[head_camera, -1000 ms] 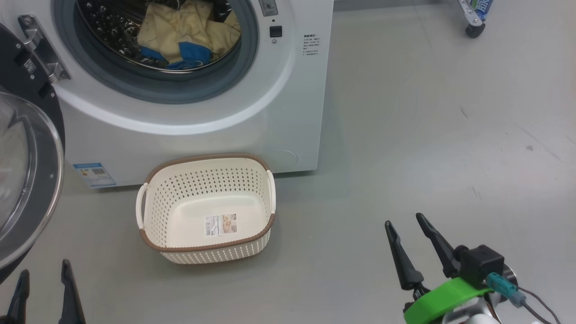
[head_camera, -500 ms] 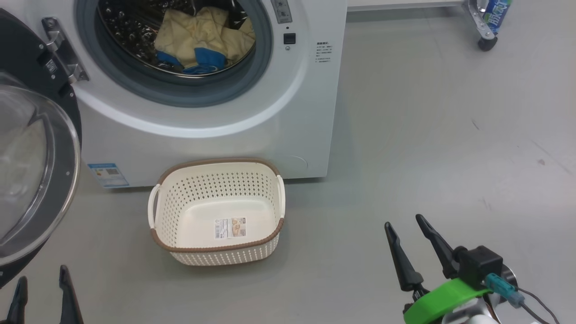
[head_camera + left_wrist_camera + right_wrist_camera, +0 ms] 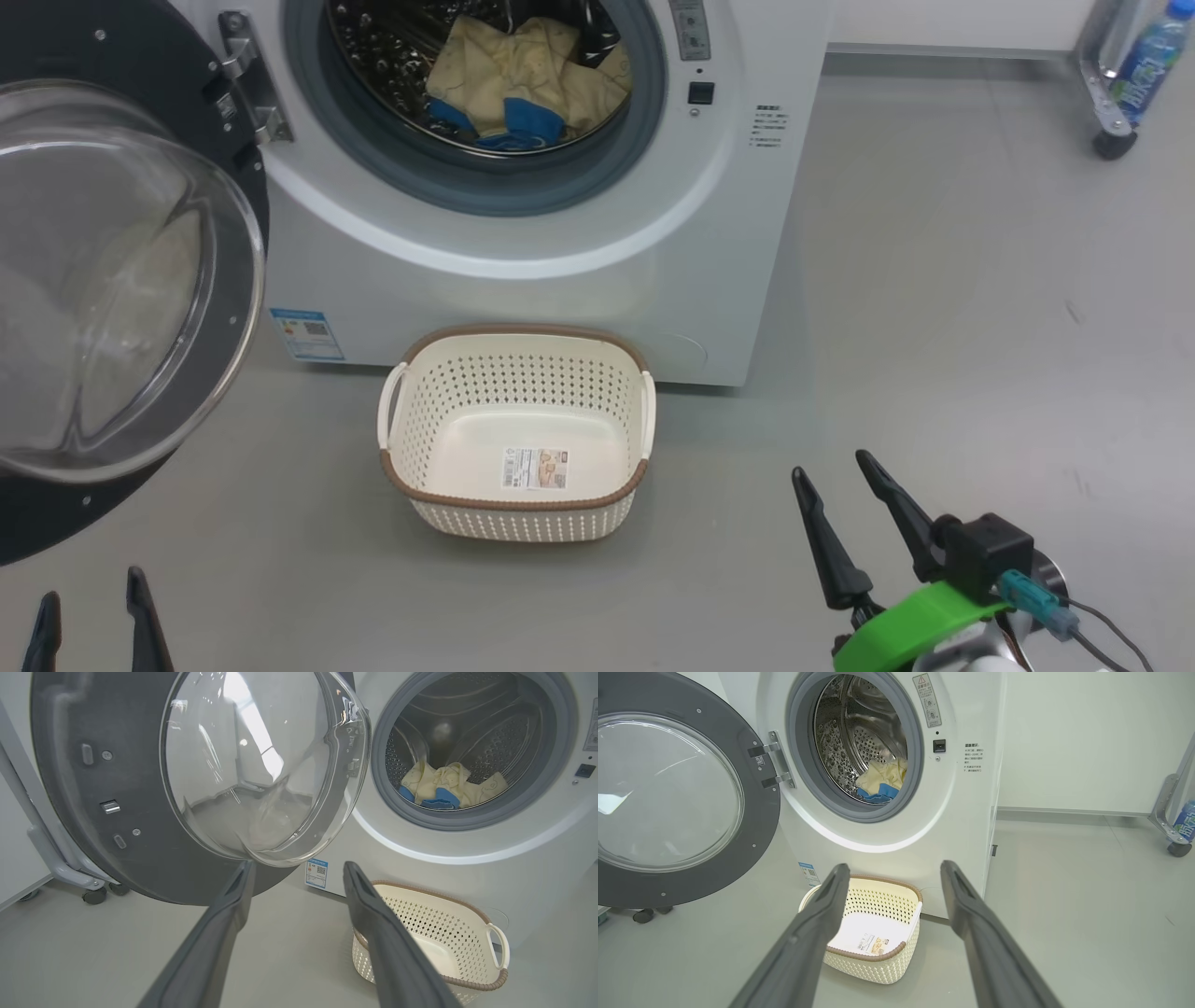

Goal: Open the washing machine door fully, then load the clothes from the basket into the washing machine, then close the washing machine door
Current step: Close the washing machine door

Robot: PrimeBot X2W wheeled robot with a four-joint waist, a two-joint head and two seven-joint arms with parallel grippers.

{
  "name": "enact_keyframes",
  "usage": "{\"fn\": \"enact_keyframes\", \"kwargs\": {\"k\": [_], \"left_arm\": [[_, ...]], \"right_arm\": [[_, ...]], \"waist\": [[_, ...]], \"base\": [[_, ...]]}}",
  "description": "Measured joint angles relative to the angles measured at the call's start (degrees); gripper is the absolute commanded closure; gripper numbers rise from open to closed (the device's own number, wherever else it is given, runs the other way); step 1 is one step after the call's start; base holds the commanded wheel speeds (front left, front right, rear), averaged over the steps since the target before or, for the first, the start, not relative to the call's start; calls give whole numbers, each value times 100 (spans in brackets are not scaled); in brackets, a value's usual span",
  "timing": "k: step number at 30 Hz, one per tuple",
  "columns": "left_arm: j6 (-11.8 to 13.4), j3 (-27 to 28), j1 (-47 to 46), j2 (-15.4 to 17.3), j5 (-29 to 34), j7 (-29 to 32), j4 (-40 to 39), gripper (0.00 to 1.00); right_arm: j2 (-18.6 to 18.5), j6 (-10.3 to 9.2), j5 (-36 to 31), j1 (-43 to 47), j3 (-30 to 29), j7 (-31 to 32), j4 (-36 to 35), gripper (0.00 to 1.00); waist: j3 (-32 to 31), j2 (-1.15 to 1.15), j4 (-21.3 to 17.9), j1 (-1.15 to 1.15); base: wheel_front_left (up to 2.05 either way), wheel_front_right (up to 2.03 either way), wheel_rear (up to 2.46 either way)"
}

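Door, head view: washing machine door is seen swung wide at the left of the frame, hinged beside the drum mouth of the washing machine.
Load, head view: clothes, pale yellow with blue patches, are piled in the drum at upper centre. The basket holds nothing but its label and stands on the floor just before the machine.
Grippers, head view: left gripper at lower left and right gripper at lower right are both spread wide, with nothing held.
Door, left wrist view: a wide dark rim is shown round a bulging clear bowl.
Handling: the door is judged stiff and fairly heavy, and the glass slippery. The rim's edge farthest from the hinge is judged the place to push.
Left gripper, left wrist view: its fingers are parted and empty, just below the bowl; contact cannot be told.
Right gripper, right wrist view: its fingers are parted and empty, with the basket seen between them and the door at the left of the frame.
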Motion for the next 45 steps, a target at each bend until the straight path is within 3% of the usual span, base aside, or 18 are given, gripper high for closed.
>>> {"fn": "enact_keyframes", "kwargs": {"k": [26, 45], "left_arm": [[126, 3, 0, -85, -76, 2, 55, 0], [73, 26, -67, -191, -121, 2, 201, 0]], "right_arm": [[0, 0, -56, -199, 108, 0, 130, 0], [0, 0, -129, -280, 119, 0, 229, 0]], "waist": [[128, 0, 1571, 0], [322, 0, 1996, 0]], "base": [[0, 0, 0], [0, 0, 0]]}}
